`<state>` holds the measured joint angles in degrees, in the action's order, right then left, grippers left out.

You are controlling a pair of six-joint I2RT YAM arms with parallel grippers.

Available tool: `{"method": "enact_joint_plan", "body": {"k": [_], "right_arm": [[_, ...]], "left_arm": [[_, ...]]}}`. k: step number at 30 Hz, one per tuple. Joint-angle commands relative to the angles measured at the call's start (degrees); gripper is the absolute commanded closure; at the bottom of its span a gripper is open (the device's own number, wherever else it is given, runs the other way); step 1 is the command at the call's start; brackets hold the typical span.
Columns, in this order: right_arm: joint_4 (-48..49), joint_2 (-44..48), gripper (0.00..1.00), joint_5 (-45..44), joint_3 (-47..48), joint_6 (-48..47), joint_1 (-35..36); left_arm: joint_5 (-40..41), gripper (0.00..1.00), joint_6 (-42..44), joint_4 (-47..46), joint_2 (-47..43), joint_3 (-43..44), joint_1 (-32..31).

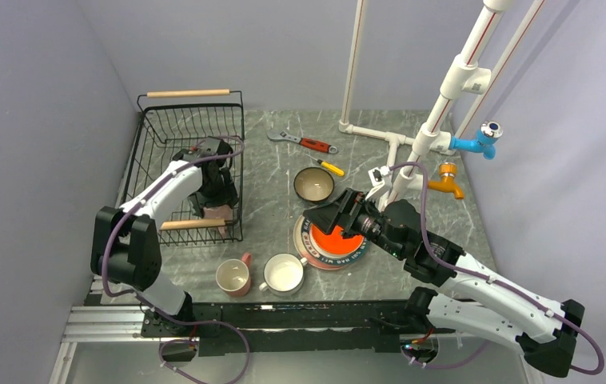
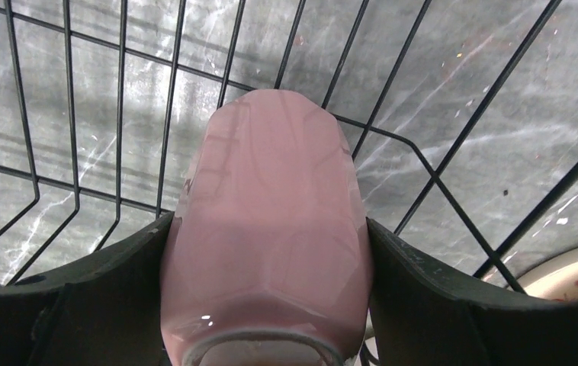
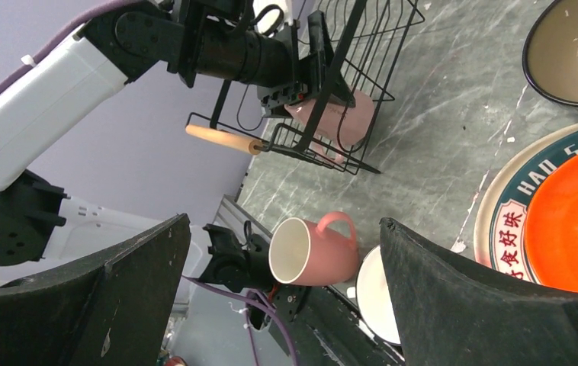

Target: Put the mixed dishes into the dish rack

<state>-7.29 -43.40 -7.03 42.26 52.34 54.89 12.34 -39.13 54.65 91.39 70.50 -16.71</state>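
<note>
In the left wrist view a pink mug [image 2: 267, 229] fills the gap of my left gripper [image 2: 267, 305], both fingers pressed against its sides, above the wire floor of the dish rack [image 2: 454, 145]. From above, that gripper [image 1: 218, 190] sits at the near right corner of the rack [image 1: 149, 152], with the mug [image 1: 218, 214] under it. My right gripper [image 1: 328, 216] hangs open and empty over the orange-red plate [image 1: 340, 238], which lies on the lettered-rim plate [image 1: 328, 258]. A second pink mug [image 1: 233, 276] and a white mug [image 1: 284, 273] stand near the front edge. The dark-rimmed beige bowl [image 1: 313, 185] sits behind the plates.
A red-handled wrench [image 1: 309, 143] and a yellow-handled screwdriver [image 1: 330, 166] lie behind the bowl. A white pipe frame [image 1: 412, 144] with a blue tap [image 1: 480, 142] and an orange tap [image 1: 448, 182] stands at the back right. Walls close the left and right sides.
</note>
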Motion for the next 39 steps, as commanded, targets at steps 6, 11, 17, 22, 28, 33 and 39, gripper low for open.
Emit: {"method": "enact_joint_plan", "body": {"k": [6,11,17,22,28,33,39], "right_arm": [[3.21,-0.92,0.05,0.43,-0.19,1.07,-0.04],[2.67,-0.37,0.06,0.21,-0.33,1.36,-0.04],[2.58,0.51,0.06,-0.79,-0.77,1.28,-0.1],[2.83,-0.43,0.06,-0.37,-0.78,1.28,-0.05],[3.17,-4.16,0.07,0.96,0.31,-1.16,-0.04],[2.13,-9.99,0.09,4.99,4.1,-3.36,0.11],[5.58,-16.14,0.09,6.68,5.8,-3.58,1.77]], "left_arm": [[-8.89,1.0,5.97,-5.8,-6.89,-4.35,-0.52],[-10.0,1.0,8.39,-5.47,-6.55,-4.55,-0.52],[-11.53,0.98,10.98,-4.45,-6.46,-5.4,-0.52],[-12.45,0.7,12.66,-4.35,-8.08,-7.05,-0.51],[-13.83,0.46,12.6,-3.85,-10.01,-6.43,-0.52],[-12.52,0.45,11.8,-2.19,-8.84,-4.96,-0.52],[-11.01,0.35,9.27,-0.26,-7.64,-4.05,-0.51]]}}
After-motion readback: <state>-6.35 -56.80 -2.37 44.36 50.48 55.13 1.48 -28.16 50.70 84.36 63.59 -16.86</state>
